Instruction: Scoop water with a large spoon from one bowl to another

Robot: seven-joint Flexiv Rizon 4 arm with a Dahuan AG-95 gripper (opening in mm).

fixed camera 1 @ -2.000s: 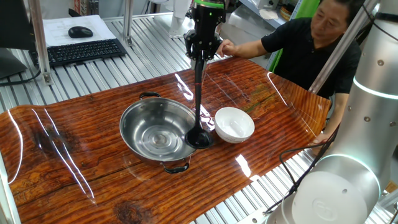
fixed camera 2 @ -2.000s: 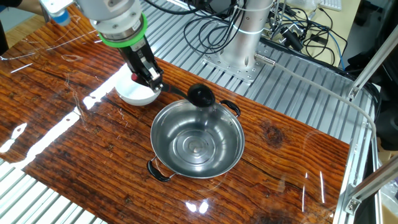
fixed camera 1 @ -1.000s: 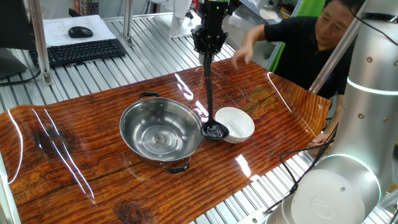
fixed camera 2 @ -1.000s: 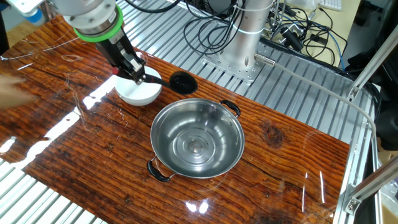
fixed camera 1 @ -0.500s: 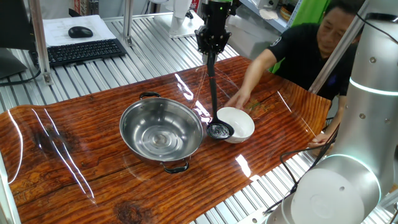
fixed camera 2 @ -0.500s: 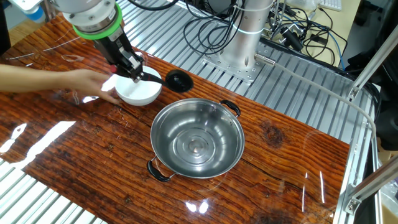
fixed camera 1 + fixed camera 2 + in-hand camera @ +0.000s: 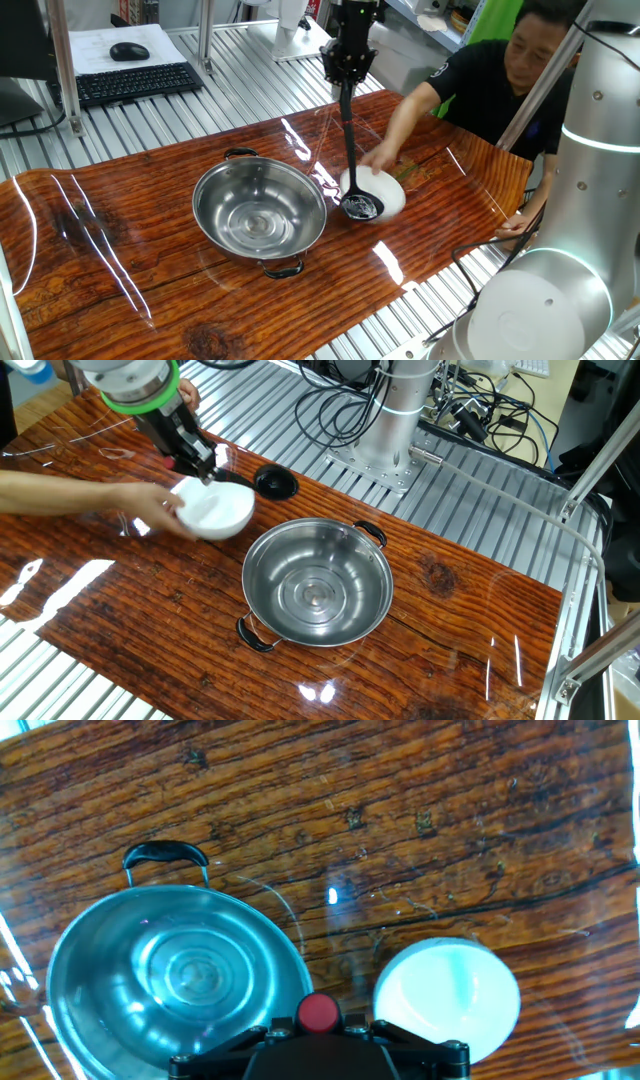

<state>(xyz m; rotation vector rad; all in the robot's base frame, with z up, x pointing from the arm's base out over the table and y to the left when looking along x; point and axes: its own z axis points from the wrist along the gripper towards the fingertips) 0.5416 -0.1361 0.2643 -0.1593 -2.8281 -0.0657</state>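
Jaws (image 7: 346, 76) clenched on the upper end of the large spoon (image 7: 352, 140), thin black handle hanging steeply down from them in one fixed view. Deep round cup of the spoon (image 7: 274, 482) seen in the other fixed view at about 2 o'clock from the small white bowl (image 7: 214, 510), just beside its rim and above the counter (image 7: 100, 610). In one fixed view the same cup overlaps the near edge of the white bowl (image 7: 385, 190); cannot tell from there whether touching. Water not discernible in the cup or in either bowl.

Wide steel bowl (image 7: 259, 213) with dark loop handles resting on the glossy wood-grain counter (image 7: 120, 270), at 9 o'clock from the white bowl, near but apart. In the other fixed view, steel bowl (image 7: 317, 588) at roughly 4 o'clock from the white bowl.

Person's hand (image 7: 150, 508) gripping the white bowl by its rim, bowl tilted and apparently raised off the counter. Same hand (image 7: 372, 157) reaching in from 1 o'clock in one fixed view, arm coming from a man in a black shirt (image 7: 480, 75).

Hand view: steel bowl (image 7: 170, 990) at lower left, white bowl (image 7: 447, 997) at lower right, red round part (image 7: 318, 1012) between them on the dark gripper body at 6 o'clock.
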